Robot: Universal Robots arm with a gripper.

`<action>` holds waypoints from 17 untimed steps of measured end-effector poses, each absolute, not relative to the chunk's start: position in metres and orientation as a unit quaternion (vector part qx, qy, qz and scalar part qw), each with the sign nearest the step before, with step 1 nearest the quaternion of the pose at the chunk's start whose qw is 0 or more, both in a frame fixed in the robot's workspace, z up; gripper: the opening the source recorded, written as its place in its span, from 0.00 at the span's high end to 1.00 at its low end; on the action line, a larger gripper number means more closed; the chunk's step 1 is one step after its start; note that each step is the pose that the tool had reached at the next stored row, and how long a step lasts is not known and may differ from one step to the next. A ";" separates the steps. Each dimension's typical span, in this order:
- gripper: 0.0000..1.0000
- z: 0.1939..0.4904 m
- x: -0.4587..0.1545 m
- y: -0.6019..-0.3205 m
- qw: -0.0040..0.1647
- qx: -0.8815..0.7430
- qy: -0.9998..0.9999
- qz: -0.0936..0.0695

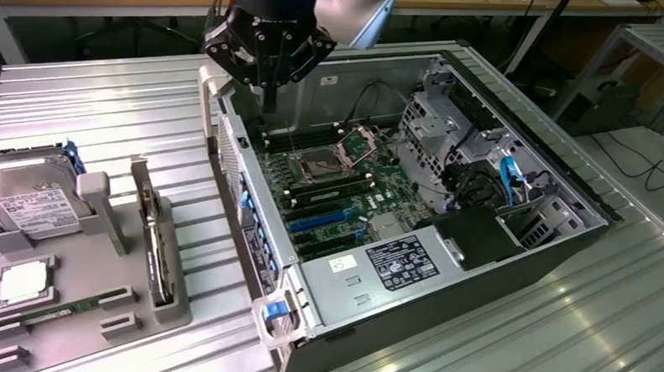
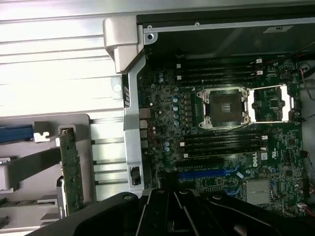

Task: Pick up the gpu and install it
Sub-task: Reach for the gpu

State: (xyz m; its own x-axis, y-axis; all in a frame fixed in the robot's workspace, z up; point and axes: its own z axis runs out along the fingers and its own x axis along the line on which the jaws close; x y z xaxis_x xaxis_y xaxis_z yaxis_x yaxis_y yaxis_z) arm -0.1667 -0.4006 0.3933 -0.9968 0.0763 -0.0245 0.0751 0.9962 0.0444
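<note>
The gpu [image 1: 154, 233] is a thin dark card standing on edge in a slot of the grey holder [image 1: 175, 309] at the exterior view's left. In the wrist view the gpu [image 2: 72, 169] shows as a green circuit card on edge, beside the case. My gripper [image 1: 268, 99] hangs shut above the rear wall of the open computer case [image 1: 554, 246], with nothing between its fingers. It is well apart from the gpu. Its black body [image 2: 172, 211] looks down on the motherboard [image 2: 221, 147].
The holder also carries a silver hard drive [image 1: 34, 207], a processor chip [image 1: 23, 283] and a green memory stick [image 1: 52, 315]. Inside the case are the open processor socket [image 1: 316, 163], blue expansion slots [image 1: 319, 223], the power supply [image 1: 391, 264] and cables [image 1: 512, 181].
</note>
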 end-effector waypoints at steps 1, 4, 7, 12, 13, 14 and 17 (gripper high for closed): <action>0.89 0.393 -0.168 -0.401 0.013 0.038 0.999 0.022; 0.89 0.393 -0.171 -0.401 0.013 0.038 0.999 0.022; 0.89 0.393 -0.173 -0.401 0.013 0.038 0.999 0.022; 0.89 0.393 -0.177 -0.401 0.012 0.038 0.999 0.022; 0.89 0.393 -0.178 -0.401 0.012 0.038 0.999 0.022; 0.89 0.393 -0.179 -0.401 0.013 0.038 0.999 0.022; 0.89 0.393 -0.183 -0.401 0.013 0.038 0.999 0.022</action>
State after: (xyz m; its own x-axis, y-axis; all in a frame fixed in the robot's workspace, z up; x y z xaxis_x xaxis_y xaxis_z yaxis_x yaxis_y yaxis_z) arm -0.1830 -0.4015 0.3929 -0.9968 0.0762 -0.0235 0.0751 0.9962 0.0443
